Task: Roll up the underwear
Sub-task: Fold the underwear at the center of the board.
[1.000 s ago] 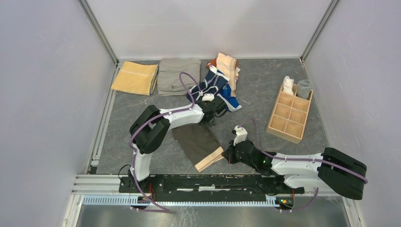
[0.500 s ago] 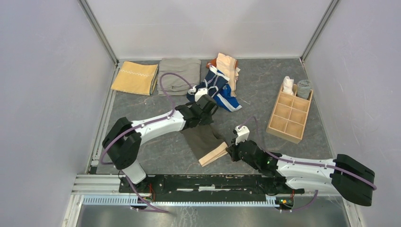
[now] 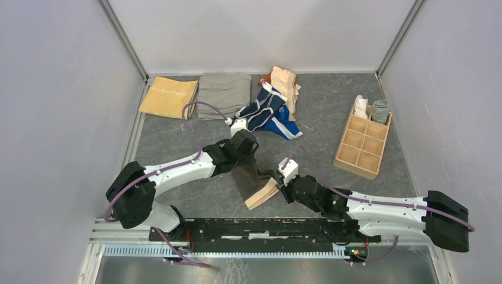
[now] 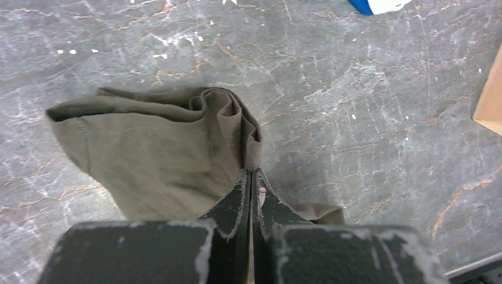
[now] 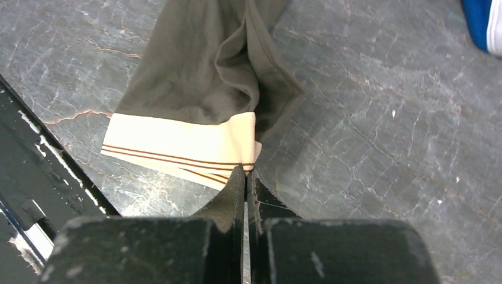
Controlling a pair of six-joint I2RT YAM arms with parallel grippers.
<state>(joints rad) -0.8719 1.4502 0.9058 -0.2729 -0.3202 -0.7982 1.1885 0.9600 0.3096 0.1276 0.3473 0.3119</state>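
The dark grey-brown underwear [image 3: 251, 177] with a tan striped waistband [image 3: 263, 193] lies folded near the table's front middle. My left gripper [image 3: 249, 163] is shut on its far right fold; in the left wrist view [image 4: 251, 173] the cloth [image 4: 154, 154] bunches at the tips. My right gripper [image 3: 279, 184] is shut on the right corner of the waistband [image 5: 177, 149], seen in the right wrist view [image 5: 245, 170]. A navy pair with white trim [image 3: 263, 110], a bright blue piece [image 3: 287, 126] and a peach piece [image 3: 285, 83] lie heaped at the back.
A folded mustard-yellow cloth [image 3: 169, 97] and a folded grey-khaki cloth [image 3: 224, 93] lie at the back left. A wooden divided box [image 3: 362, 142] with rolled items in its far cells stands at the right. A black rail [image 3: 254, 228] runs along the near edge.
My left gripper has risen, lifting the far fold of the grey-brown underwear. My right gripper has risen with the waistband corner.
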